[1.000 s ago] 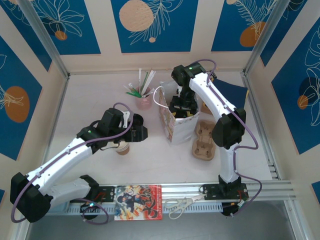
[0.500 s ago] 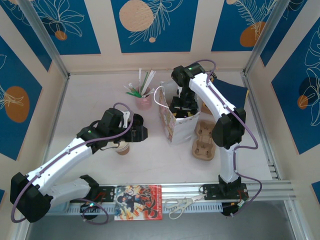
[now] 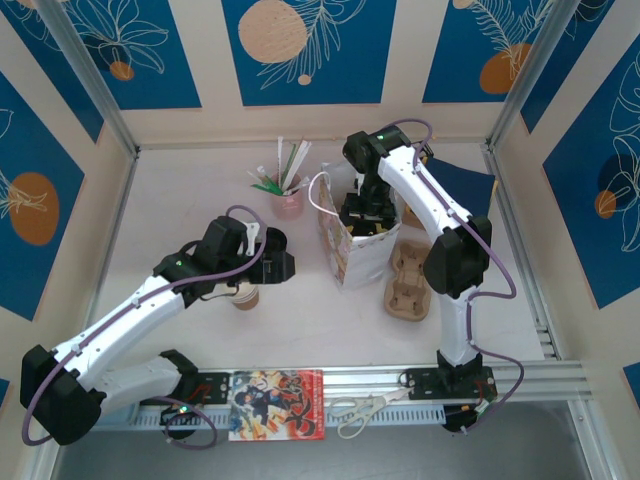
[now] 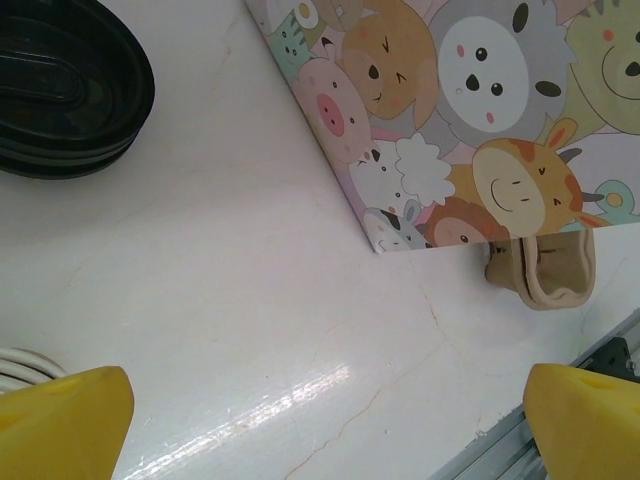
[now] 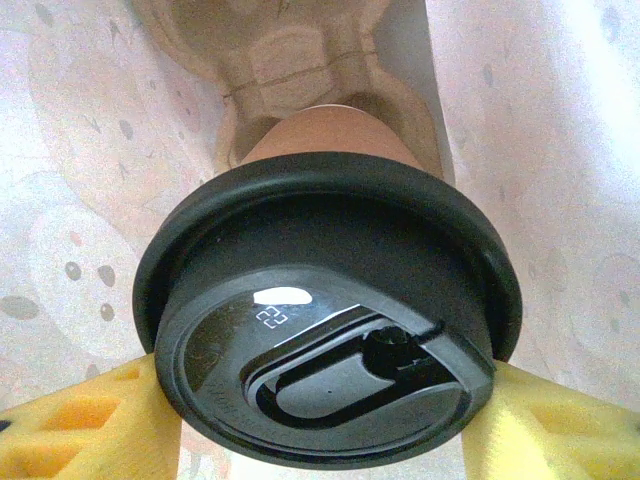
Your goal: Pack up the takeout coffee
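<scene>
The takeout coffee (image 5: 330, 135), a kraft-brown cup under a black lid (image 5: 330, 340), hangs inside the paper bag (image 3: 355, 255). My right gripper (image 5: 325, 420) is shut on it, with a yellow finger on each side just below the lid. Beneath the cup, at the bag's bottom, lies a cardboard cup carrier (image 5: 290, 50). From above, the right gripper (image 3: 365, 212) reaches down into the bag's mouth. My left gripper (image 4: 335, 425) stands wide open over bare table, nothing between its yellow fingertips (image 4: 60, 420). An open kraft cup (image 3: 245, 295) stands under the left arm.
The cartoon-animal bag (image 4: 470, 120) stands ahead of the left gripper (image 3: 262, 268), with stacked black lids (image 4: 60, 90) to its left. A cardboard carrier (image 3: 408, 280) lies right of the bag. A pink cup of straws (image 3: 287, 195) stands behind. Scissors (image 3: 360, 408) and a magazine (image 3: 277, 405) lie on the front rail.
</scene>
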